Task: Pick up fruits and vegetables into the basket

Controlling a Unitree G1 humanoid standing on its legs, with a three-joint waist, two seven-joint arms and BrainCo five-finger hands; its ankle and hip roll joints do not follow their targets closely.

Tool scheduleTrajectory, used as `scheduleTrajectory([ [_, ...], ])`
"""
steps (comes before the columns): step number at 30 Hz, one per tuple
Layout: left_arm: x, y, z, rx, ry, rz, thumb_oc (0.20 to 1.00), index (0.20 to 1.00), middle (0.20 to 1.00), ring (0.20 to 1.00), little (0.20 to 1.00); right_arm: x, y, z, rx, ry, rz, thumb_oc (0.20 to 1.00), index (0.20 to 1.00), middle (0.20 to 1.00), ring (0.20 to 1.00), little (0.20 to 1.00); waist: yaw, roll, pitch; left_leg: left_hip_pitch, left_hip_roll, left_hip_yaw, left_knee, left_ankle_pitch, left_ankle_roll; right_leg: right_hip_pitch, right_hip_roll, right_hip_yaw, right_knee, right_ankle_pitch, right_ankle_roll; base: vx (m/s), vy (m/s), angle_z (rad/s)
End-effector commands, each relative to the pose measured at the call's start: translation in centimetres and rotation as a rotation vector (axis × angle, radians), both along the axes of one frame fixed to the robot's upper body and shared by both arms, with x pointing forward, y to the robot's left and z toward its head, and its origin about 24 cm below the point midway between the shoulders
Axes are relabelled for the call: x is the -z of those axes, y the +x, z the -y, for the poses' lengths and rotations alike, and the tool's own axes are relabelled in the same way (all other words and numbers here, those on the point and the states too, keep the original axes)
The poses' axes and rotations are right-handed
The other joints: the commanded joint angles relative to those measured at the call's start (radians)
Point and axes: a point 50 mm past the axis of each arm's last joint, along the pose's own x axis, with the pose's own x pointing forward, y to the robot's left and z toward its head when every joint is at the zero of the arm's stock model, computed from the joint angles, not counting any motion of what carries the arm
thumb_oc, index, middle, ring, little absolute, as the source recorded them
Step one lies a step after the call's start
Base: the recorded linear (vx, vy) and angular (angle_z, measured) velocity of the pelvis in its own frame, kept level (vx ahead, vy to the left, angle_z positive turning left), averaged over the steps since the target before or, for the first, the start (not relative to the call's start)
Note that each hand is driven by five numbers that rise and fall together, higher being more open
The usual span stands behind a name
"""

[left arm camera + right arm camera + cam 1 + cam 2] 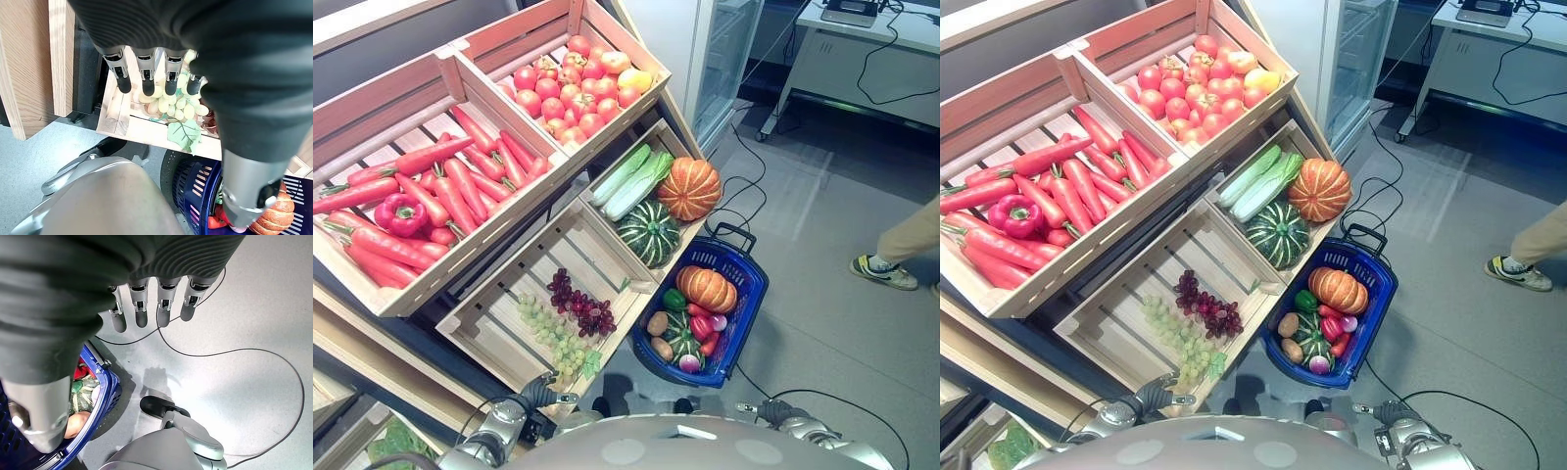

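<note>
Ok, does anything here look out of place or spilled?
One oddity: a red bell pepper lies among the carrots in their crate. Otherwise nothing has spilled; the blue basket stands upright on the floor.

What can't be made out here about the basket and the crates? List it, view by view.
- Blue basket: the produce under the orange pumpkin is covered by the top layer in both eye views.
- Left wrist view: the green grapes are partly behind the left hand and its fingers.
- Right wrist view: the right hand hangs over floor; the basket is cut by the edge.
</note>
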Motion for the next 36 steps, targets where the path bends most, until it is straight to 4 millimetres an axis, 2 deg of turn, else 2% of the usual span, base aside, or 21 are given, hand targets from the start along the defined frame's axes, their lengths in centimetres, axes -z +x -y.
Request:
scheduleTrajectory([
  [1,-0.4,1.9,-0.3,0.026,0.018,0.034,1.000,1.000,1.000,1.000,1.000,-0.1,1.1,-0.1,-0.026,-0.011,0.000,1.000,1.000,1.000,1.000,1.000,0.015,-0.038,0.026,0.006,-0.010,0.000,0.004,-0.099,-0.004,0.001,-0.074,-0.040,0.010,-0.004,0.104,0.00,0.000,0.00],
  [29,-0.7,2.2,-0.5,-0.023,-0.009,0.068,1.000,1.000,1.000,1.000,1.000,-0.2,1.0,0.1,-0.007,-0.018,0.001,1.000,1.000,1.000,1.000,1.000,0.013,-0.036,0.026,0.007,-0.011,-0.001,0.004,-0.099,-0.003,0.004,-0.072,-0.033,0.010,-0.005,0.103,0.00,0.000,0.00],
  [36,-1.3,3.5,-0.5,-0.095,-0.067,0.161,1.000,1.000,1.000,1.000,1.000,-0.4,0.9,0.9,0.032,-0.033,0.011,1.000,1.000,1.000,1.000,1.000,0.017,-0.034,0.048,-0.016,-0.007,-0.002,0.004,-0.088,-0.006,-0.017,-0.073,-0.033,0.010,0.005,0.107,0.00,0.000,0.00],
])
